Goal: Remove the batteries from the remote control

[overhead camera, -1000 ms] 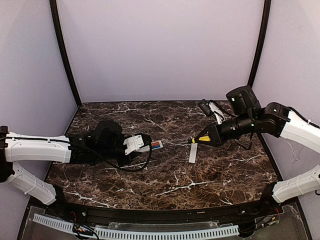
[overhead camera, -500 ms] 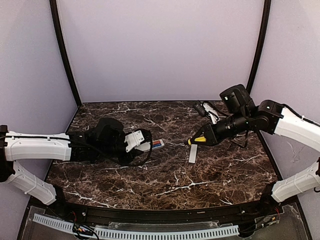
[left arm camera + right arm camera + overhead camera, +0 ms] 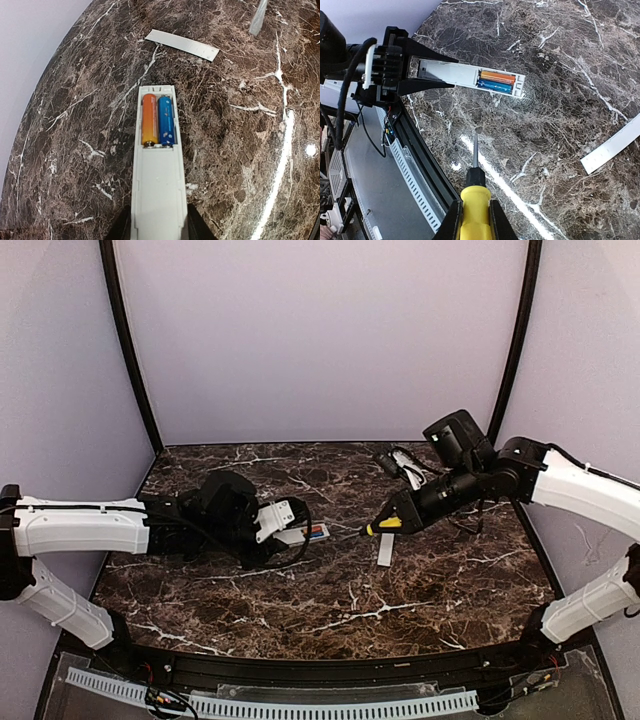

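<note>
Pinching remote control (image 3: 156, 190) by its near end with left gripper (image 3: 159, 226), open bay facing up over the marble table (image 3: 240, 150). Seeing both batteries (image 3: 159, 120) seated side by side in the bay, orange-red next to blue. Clamping yellow-handled screwdriver (image 3: 474, 197) in right gripper (image 3: 475, 220), tip pointed toward the bay, stopping short of it. Spotting back cover (image 3: 182, 45) flat on the table, apart from the remote

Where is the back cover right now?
Top view: the back cover lies flat on the table, right of centre, beside the yellow-handled screwdriver and well apart from the remote control.
</note>
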Controlling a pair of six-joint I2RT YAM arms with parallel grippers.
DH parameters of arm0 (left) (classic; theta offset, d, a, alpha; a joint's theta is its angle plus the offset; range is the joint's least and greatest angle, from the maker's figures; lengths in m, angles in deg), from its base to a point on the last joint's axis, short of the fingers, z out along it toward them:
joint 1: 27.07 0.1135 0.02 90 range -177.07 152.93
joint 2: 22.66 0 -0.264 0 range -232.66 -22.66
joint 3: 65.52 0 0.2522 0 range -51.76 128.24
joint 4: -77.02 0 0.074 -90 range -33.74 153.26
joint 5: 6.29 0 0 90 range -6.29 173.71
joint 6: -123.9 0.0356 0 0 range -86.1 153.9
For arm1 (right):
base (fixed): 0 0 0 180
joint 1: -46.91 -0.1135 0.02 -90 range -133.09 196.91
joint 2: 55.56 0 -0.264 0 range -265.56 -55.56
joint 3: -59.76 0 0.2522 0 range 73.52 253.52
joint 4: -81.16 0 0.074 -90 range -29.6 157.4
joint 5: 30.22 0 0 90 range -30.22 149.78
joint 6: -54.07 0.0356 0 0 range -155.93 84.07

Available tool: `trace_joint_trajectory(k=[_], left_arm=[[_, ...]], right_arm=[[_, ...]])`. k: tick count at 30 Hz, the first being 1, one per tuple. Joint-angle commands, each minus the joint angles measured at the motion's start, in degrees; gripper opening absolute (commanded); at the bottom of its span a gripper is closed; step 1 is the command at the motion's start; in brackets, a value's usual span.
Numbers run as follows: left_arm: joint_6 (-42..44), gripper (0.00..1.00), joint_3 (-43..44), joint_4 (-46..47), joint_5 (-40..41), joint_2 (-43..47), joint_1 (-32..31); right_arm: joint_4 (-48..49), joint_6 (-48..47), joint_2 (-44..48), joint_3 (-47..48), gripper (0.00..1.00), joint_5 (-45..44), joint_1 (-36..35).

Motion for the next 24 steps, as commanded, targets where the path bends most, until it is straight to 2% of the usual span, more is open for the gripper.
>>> trace_joint_trajectory(k=[1, 9, 15, 20, 24], left_arm=[[2.22, 0.0, 1.28, -1.19, -1.72, 1.76, 0.12], [7.2, 0.0, -3.52, 2.82, -3.82, 6.56, -0.47], [12.67, 0.0, -10.4, 10.94, -6.18, 10.06, -0.54], [16.79, 0.0, -17.54, 23.04, -6.11, 14.06, -0.57], [18.8, 0.0, -18.94, 23.75, -7.16, 15.1, -0.56]], right_arm=[[3.21, 2.16, -2.25, 1.9, 0.0, -0.87, -0.44], [5.67, 2.77, -5.37, 3.75, 0.0, 2.83, -1.69], [5.7, 2.9, -6.11, 4.72, 0.0, 2.23, -2.28], [5.52, 3.39, -6.01, 4.73, 0.0, 1.32, -2.37], [5.64, 3.71, -6.4, 4.72, 0.0, 1.33, -2.83]])
